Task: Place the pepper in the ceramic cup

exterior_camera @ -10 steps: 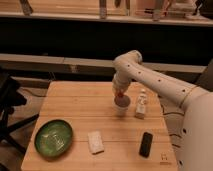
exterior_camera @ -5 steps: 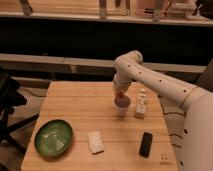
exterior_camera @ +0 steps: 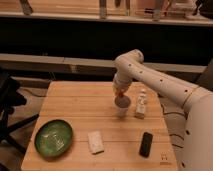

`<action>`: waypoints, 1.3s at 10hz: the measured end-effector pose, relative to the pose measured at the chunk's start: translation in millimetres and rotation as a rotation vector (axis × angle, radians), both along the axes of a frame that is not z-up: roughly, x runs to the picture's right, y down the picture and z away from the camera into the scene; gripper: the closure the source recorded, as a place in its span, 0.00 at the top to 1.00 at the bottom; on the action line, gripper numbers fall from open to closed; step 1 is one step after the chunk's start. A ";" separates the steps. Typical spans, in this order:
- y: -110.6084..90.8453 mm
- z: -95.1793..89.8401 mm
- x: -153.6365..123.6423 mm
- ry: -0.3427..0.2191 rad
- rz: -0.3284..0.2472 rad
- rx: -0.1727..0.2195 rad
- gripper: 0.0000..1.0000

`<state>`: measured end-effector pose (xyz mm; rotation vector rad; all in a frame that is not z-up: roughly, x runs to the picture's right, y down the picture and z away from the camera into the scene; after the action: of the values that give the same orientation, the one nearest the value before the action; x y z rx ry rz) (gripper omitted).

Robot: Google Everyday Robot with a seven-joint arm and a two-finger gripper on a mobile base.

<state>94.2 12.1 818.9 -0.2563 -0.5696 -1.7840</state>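
My gripper point(exterior_camera: 119, 94) hangs from the white arm over the back right of the wooden table point(exterior_camera: 75, 110). It holds the small red-orange pepper point(exterior_camera: 118, 93) at its tip. The pale ceramic cup point(exterior_camera: 122, 107) stands directly below, and the pepper is just above the cup's mouth. The gripper body hides most of the pepper.
A taller white bottle-like object point(exterior_camera: 141, 105) stands just right of the cup. A green plate point(exterior_camera: 52, 138) lies at the front left, a white block point(exterior_camera: 95, 141) at the front middle, and a black flat device point(exterior_camera: 146, 144) at the front right. A black chair point(exterior_camera: 7, 107) stands to the left.
The red-orange pepper sat lower, at the cup's mouth, and now shows slightly higher at the gripper's tip. The arm has barely shifted.
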 end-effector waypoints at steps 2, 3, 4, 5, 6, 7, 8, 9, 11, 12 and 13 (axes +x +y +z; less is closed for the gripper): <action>-16.6 -25.4 0.9 0.000 0.015 0.041 0.00; -18.9 -34.2 2.1 -0.003 0.018 0.051 0.00; -13.8 -41.4 4.0 -0.009 0.005 0.043 0.05; -5.3 -46.9 2.0 -0.018 -0.017 0.027 0.09; 3.9 -47.3 1.6 -0.021 -0.020 0.021 0.07; 9.6 -43.0 4.0 -0.014 -0.013 0.022 0.03; 12.8 -34.9 8.5 -0.007 0.001 0.027 0.00; 10.2 -30.2 9.9 -0.006 0.010 0.029 0.00; 10.0 -31.6 8.0 -0.018 0.003 0.024 0.00; 15.2 -36.7 8.7 -0.019 -0.003 0.018 0.00; 18.1 -37.5 11.5 -0.017 0.001 0.018 0.00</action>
<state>105.6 30.2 781.4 -0.2279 -0.5652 -1.7910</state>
